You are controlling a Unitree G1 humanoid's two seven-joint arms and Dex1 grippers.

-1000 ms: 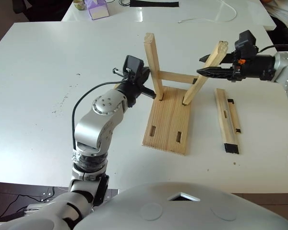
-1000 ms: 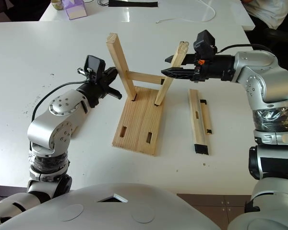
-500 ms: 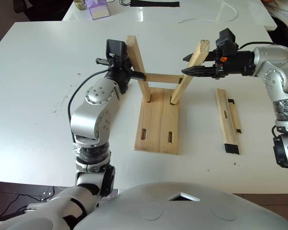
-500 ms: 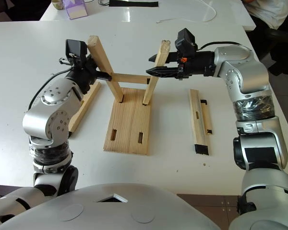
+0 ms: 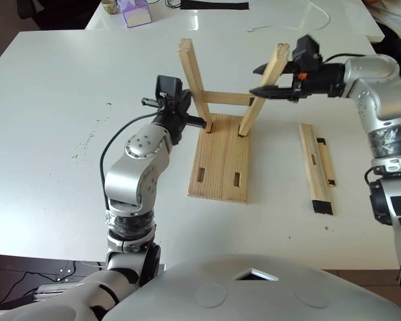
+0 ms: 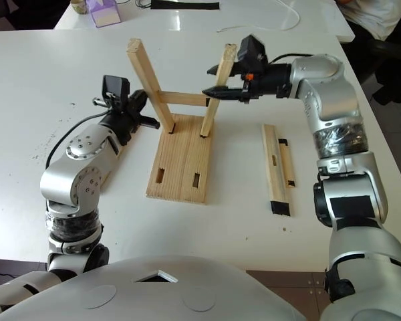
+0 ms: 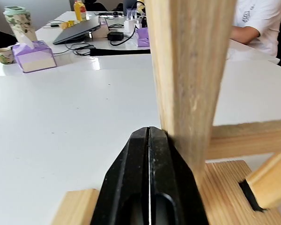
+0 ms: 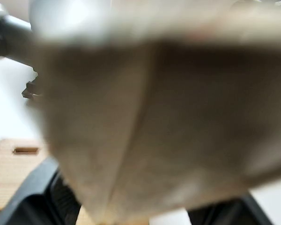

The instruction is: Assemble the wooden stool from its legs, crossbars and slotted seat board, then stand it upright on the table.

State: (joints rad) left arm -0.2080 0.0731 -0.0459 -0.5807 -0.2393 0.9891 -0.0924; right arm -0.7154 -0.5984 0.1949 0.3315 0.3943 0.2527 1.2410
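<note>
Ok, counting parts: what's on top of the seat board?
Two legs, one gripped by the right tool, joined by a crossbar, stand at the seat board's far end. Its near slots are empty. How deep the leg ends sit is hidden.

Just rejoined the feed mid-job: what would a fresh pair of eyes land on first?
A half-built stool: the left leg and right leg, joined by a crossbar, stand in the far slots of the seat board, lying flat mid-table. The right hand clamps the right leg near its top; the shut left hand sits at the left leg's foot. Spare wooden pieces lie right of the board.
</note>
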